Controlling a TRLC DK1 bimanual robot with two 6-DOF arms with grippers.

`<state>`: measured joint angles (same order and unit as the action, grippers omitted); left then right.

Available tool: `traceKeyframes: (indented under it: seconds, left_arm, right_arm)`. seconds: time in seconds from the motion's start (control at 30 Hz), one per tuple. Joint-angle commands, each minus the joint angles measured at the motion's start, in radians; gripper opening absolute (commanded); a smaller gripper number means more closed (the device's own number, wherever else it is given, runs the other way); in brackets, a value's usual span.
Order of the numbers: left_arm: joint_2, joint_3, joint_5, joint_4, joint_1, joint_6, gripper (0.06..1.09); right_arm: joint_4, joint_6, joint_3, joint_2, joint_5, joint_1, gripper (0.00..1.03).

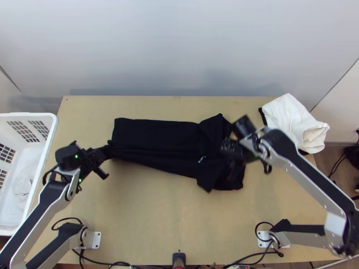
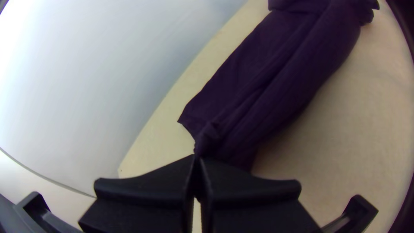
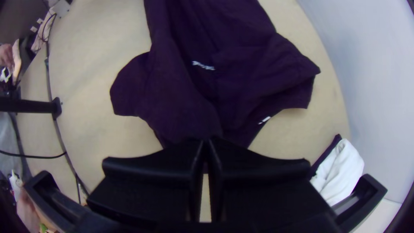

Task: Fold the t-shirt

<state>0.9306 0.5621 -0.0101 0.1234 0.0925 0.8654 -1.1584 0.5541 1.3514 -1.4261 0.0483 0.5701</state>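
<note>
A black t-shirt (image 1: 157, 139) lies lengthwise across the table's middle, sleeves toward the right, with long creases and its near side drawn inward. At its left end, my left gripper (image 1: 106, 152) holds the hem corner; in the left wrist view the fingers of the left gripper (image 2: 197, 162) are shut on a bunched bit of the t-shirt (image 2: 276, 82). Over the collar end is my right gripper (image 1: 231, 154). From the right wrist view, the right gripper (image 3: 206, 146) is shut on the neck end of the t-shirt (image 3: 181, 95), both sleeves spreading beyond.
A white cloth (image 1: 294, 121) with something black under it lies at the table's far right corner. A white basket (image 1: 51, 134) stands beyond the left edge. Cables run along the near edge of the table (image 1: 148, 210).
</note>
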Motion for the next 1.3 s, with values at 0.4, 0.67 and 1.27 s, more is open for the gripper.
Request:
traceKeyframes:
  seconds: [0.4,0.67,1.27]
  left_arm:
    - [0.464,0.283,0.041,-0.125,-0.056,0.030,0.09]
    - [0.666,0.363,0.079,-0.261,-0.071,0.032,0.09]
    - [0.698,0.410,0.084,-0.231,-0.112,-0.046,1.05]
  right_arm:
    - [0.431,0.182,0.382,-0.525,-0.054,-0.294,0.03]
    - [0.606,0.202,0.374,-0.654,-0.057,-0.302,0.03]
    - [0.772,0.176,0.207,-0.537,-0.088,-0.294,1.00]
